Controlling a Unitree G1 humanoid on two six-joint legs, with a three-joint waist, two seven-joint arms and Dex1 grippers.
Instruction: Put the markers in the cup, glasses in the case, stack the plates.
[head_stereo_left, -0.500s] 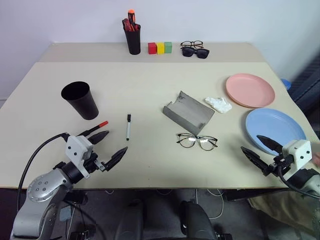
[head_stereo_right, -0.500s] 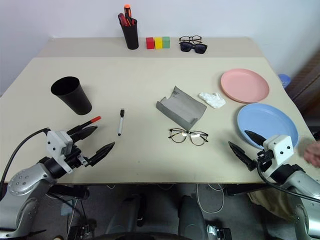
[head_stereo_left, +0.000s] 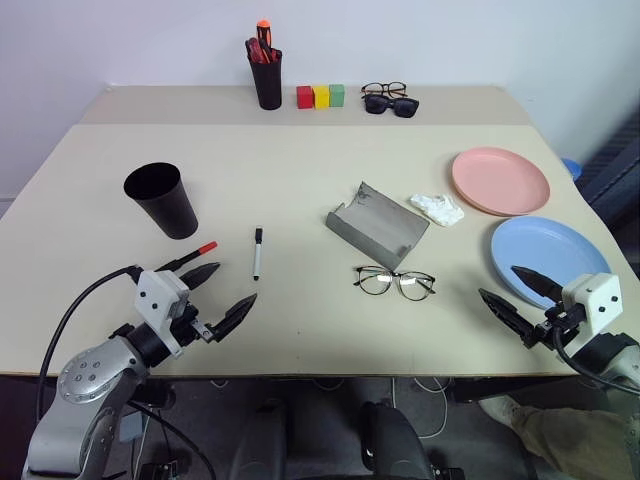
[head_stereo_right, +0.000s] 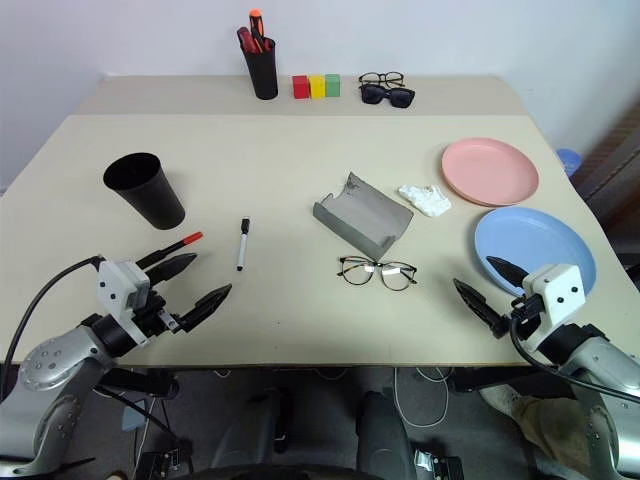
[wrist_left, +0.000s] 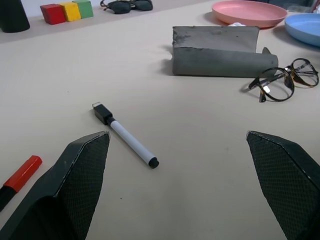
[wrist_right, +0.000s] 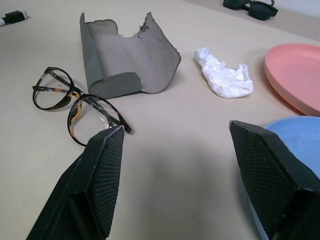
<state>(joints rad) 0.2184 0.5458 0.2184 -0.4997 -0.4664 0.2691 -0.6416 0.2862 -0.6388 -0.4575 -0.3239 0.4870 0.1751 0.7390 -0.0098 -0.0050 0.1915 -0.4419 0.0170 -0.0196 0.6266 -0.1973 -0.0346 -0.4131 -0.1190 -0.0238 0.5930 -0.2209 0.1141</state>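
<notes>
Nothing sorted yet: markers (head_stereo_left: 256, 252) loose just below the cup (head_stereo_left: 161, 200), glasses (head_stereo_left: 394, 282) beside the open case (head_stereo_left: 377, 224), pink plate (head_stereo_left: 499, 180) and blue plate (head_stereo_left: 548, 250) apart near the table (head_stereo_left: 300, 170) edge. Left gripper (head_stereo_left: 220, 295) and right gripper (head_stereo_left: 517, 296) spread, empty, with bare tabletop ahead.

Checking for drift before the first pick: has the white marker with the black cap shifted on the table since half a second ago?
No. The white marker lies as before, between the black cup and the grey case.
</notes>
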